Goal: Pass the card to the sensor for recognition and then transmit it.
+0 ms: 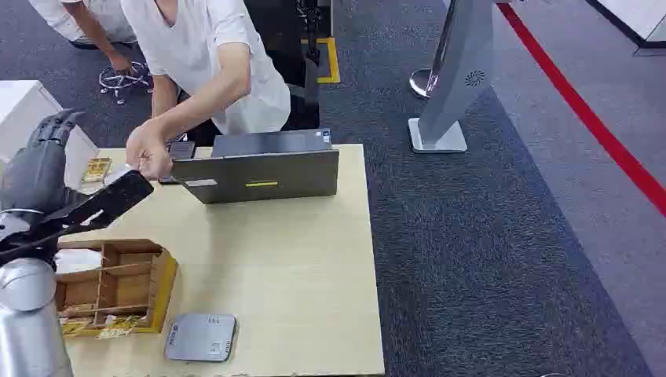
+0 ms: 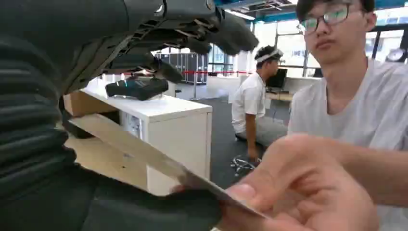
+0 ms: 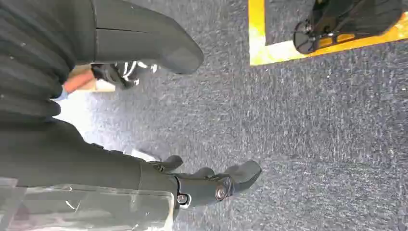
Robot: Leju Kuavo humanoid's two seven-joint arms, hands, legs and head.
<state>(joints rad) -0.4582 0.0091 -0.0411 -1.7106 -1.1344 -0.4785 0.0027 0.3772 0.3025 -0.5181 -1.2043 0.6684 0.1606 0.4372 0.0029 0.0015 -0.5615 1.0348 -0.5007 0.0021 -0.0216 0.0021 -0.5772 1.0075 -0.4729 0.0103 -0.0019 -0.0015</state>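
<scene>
Laptop (image 1: 263, 166) and person's hand (image 1: 148, 151) — ahead.

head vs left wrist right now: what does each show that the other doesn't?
Head view alone: the laptop, the grey sensor pad, the wooden box and the table they sit on.

Left wrist view alone: the card's thin edge up close, pinched at its far end by the person's fingers, plus a white cabinet behind.

Both: the left hand holding the card, and the person's hand taking it.

Table (image 1: 298, 267) pale matt wood; organiser box (image 1: 118, 284) brown wood; sensor (image 1: 201, 338) smooth grey plastic; floor (image 1: 471, 251) rough carpet.
</scene>
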